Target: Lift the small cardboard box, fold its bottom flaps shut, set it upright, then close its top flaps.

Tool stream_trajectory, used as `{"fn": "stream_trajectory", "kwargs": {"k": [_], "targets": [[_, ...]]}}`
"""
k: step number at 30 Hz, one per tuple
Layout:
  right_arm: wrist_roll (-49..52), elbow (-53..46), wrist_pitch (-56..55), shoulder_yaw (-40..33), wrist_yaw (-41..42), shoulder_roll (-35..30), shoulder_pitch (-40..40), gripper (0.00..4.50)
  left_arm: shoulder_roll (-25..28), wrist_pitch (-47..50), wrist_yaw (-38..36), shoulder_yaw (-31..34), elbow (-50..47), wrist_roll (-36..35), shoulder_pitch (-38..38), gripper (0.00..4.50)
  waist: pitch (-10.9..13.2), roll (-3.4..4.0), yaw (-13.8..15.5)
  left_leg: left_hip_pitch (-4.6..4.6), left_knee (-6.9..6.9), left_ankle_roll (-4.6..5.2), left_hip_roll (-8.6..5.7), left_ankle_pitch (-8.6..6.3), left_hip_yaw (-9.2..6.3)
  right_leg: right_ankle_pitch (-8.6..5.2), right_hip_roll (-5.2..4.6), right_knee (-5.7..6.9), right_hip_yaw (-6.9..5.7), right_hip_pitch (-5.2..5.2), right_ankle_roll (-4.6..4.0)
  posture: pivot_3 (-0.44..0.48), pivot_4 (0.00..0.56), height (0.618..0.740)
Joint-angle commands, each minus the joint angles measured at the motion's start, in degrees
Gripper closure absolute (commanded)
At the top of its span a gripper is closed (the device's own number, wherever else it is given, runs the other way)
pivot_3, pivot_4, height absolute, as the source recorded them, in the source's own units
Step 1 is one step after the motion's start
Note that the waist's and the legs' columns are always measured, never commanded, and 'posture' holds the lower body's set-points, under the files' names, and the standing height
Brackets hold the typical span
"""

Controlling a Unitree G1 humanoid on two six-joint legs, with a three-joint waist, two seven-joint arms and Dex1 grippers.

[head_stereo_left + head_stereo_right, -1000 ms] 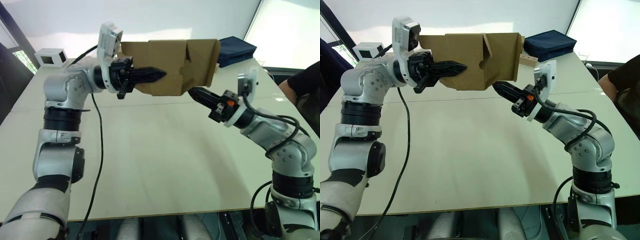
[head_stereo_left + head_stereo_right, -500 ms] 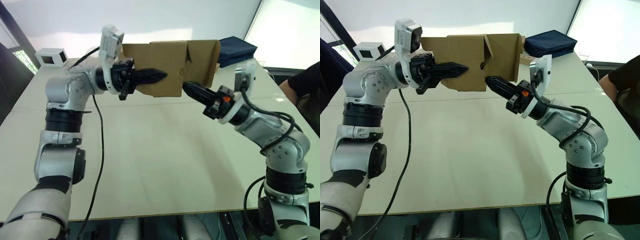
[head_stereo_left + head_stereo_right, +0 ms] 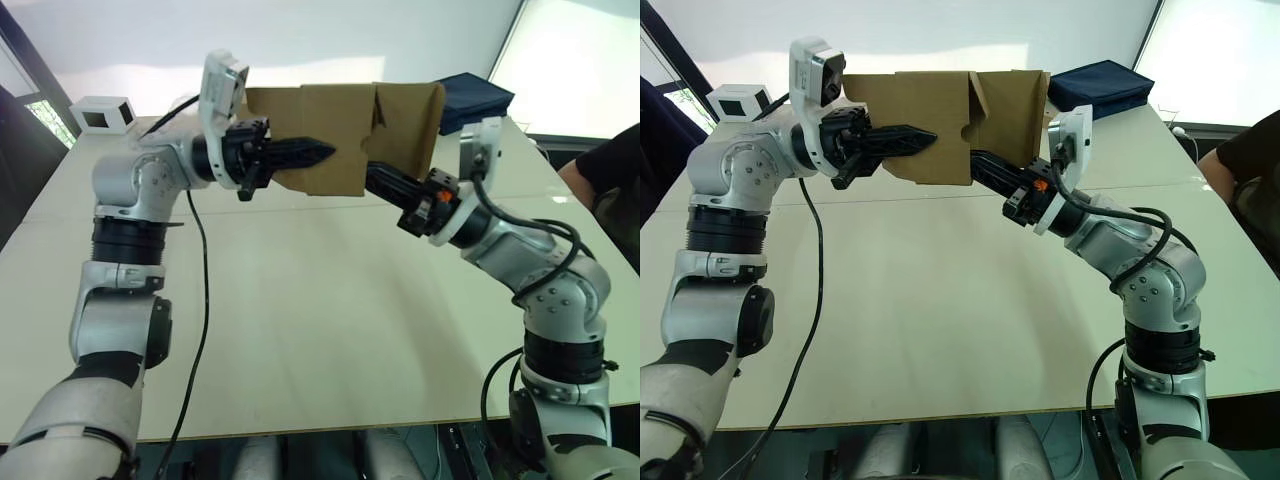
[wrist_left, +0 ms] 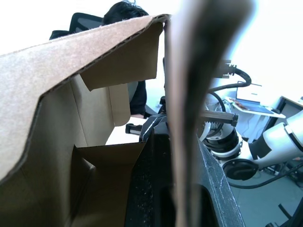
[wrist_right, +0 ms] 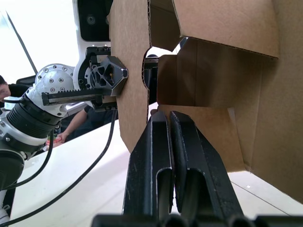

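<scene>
Above the table [image 3: 300, 300], the left gripper [image 3: 318, 152] clamps the lifted small cardboard box [image 3: 340, 135] while the right gripper [image 3: 372, 176], fingers together and empty, pokes in at its 5 o'clock corner, flaps not yet folded

We see silver-grey jointed arms with black bands, black cables, white wrist cameras and black toothed fingers [image 5: 161, 156].

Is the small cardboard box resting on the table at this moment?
No. The small cardboard box is held up in the air above the table, with the left gripper clamping one of its walls.
</scene>
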Motion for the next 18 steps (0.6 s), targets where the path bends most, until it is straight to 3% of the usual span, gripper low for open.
{"fn": "stream_trajectory", "kwargs": {"k": [1, 10, 18], "targets": [[5.24, -3.83, 1.1, -4.66, 1.58, -3.23, -0.35, 4.4, 1.04, -0.72, -0.03, 1.73, -0.95, -0.53, -1.01, 4.5, 0.0, 0.0, -0.01, 0.0, 0.0, 0.01, 0.0, -0.01, 0.0, 0.0, 0.0, 0.0, 0.0, 0.0, 0.0, 0.0, 0.15, 0.74], [5.52, 0.28, -0.62, -7.97, 1.32, -6.69, -5.35, 4.4, 0.61, -1.0, 0.37, 1.82, -0.89, -0.81, -1.11, 4.5, 0.0, 0.0, -0.04, 0.0, 0.0, 0.05, 0.0, -0.03, -0.01, 0.0, 0.01, 0.0, 0.0, 0.0, 0.0, 0.0, 0.15, 0.74], [2.48, 4.3, -3.87, -6.51, 1.02, -4.43, -8.08, 4.4, 0.72, -0.57, 0.26, 1.59, -2.39, -1.17, -0.42, 4.5, 0.0, 0.0, -0.05, 0.0, 0.0, 0.03, 0.0, -0.02, 0.02, 0.0, 0.0, 0.0, 0.0, 0.0, 0.0, 0.0, 0.15, 0.74]]}}
